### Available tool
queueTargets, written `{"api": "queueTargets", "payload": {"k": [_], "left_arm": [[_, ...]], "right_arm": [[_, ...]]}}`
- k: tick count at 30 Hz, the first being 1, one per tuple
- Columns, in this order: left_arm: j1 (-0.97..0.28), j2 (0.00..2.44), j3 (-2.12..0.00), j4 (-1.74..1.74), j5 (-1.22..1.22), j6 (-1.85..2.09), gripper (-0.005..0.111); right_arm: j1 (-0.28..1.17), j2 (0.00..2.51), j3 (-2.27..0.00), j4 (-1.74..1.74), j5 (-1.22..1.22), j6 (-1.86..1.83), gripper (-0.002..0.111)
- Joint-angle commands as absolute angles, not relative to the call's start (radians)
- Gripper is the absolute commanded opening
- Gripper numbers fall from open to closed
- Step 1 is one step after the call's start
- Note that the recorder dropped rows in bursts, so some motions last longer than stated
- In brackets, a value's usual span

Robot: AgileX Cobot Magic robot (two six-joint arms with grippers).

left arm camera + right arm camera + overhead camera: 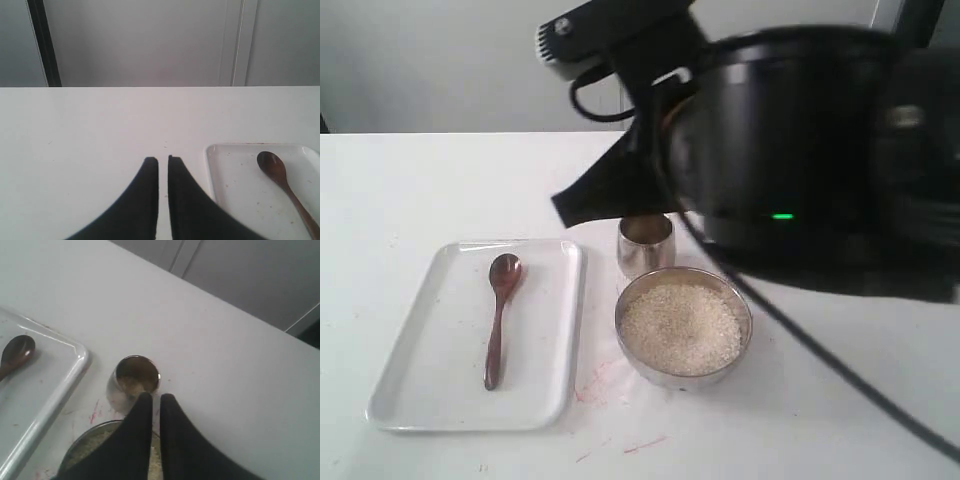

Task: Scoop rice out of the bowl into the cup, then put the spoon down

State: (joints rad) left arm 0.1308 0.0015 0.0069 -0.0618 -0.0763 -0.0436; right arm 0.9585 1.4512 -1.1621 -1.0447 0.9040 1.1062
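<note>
Left gripper (163,161), fingers nearly closed on nothing, hangs over the table (75,140) beside the tray (440,370), where the spoon (503,315) lies. The cup (645,248), rim partly hidden by the right gripper (154,399), also pinched empty, stands beside the bowl (680,380) of rice (682,328) and seems to hold some grains. A blurred arm (820,150) blocks the right.

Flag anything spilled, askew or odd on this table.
Pinkish-red smears mark the table between the tray and the bowl. Small specks dot the tray. No spilled rice shows; the cup stands upright, the spoon lies in the tray.
</note>
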Motion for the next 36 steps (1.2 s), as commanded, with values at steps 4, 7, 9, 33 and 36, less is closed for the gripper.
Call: {"api": "queueTargets", "payload": {"k": [4,7,9,33,36], "left_arm": [[0.127,0.0,0.0,-0.067,-0.082,-0.049,0.014],[0.127,0.0,0.0,-0.067,-0.082,-0.049,0.014],[0.127,0.0,0.0,-0.067,-0.082,-0.049,0.014],[0.127,0.0,0.0,-0.067,-0.082,-0.049,0.014],[0.127,0.0,0.0,-0.067,-0.082,-0.049,0.014]], "right_arm": [[0.953,1.197,-1.02,-1.07,1.056,0.944,0.007],[0.953,1.143,-1.002,-1.078,1.146,0.944,0.007],[0.953,1.118,-1.0,-1.082,1.191,0.944,0.007],[0.957,1.023,-0.995,-1.182,1.221,0.901,0.007],[0.957,0.982,-0.963,-1.193,1.221,0.904,0.007]]}}
